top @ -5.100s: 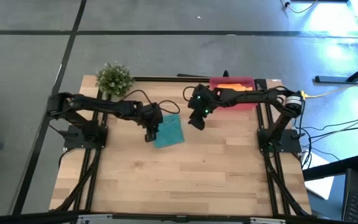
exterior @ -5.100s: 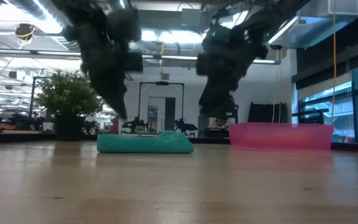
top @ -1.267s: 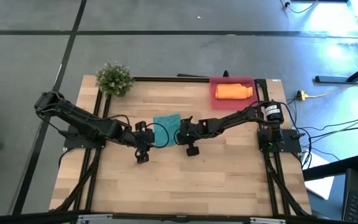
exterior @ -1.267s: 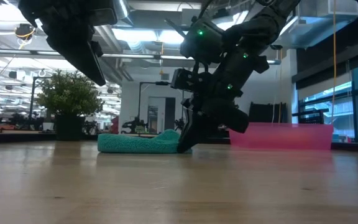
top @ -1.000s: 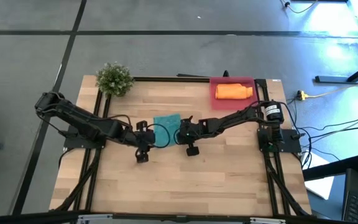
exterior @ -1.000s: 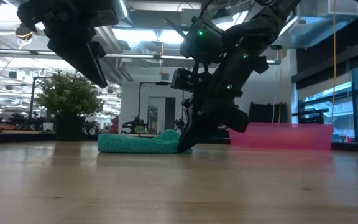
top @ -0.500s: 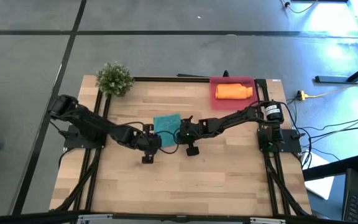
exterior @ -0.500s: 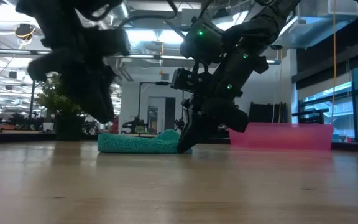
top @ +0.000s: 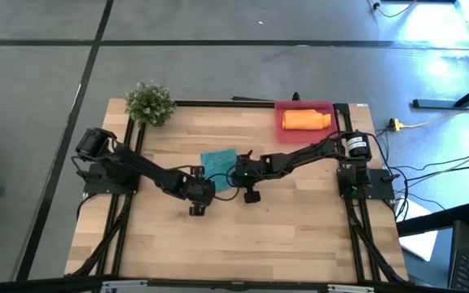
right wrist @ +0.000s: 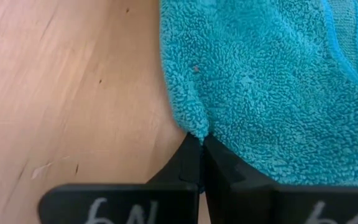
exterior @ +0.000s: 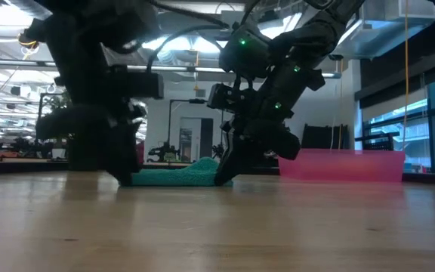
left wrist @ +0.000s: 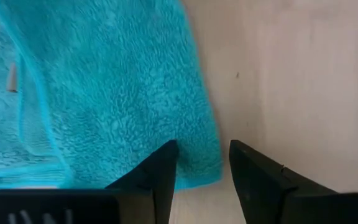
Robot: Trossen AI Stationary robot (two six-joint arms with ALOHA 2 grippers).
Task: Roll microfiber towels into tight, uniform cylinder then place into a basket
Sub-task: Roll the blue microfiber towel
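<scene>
Teal towel flat at table centre. Right gripper clamped on towel corner. Left gripper parted, straddling the opposite near corner, not gripping. Orange towel rolled, inside basket at far right edge.

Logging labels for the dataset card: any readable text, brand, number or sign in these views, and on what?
"6N", roughly, cut off at the picture's edge: white marks on the dark body of the right pincer.
Unreadable: faint white marks on the body of the left pincer, cut off.
None on the teal towel or the basket.
</scene>
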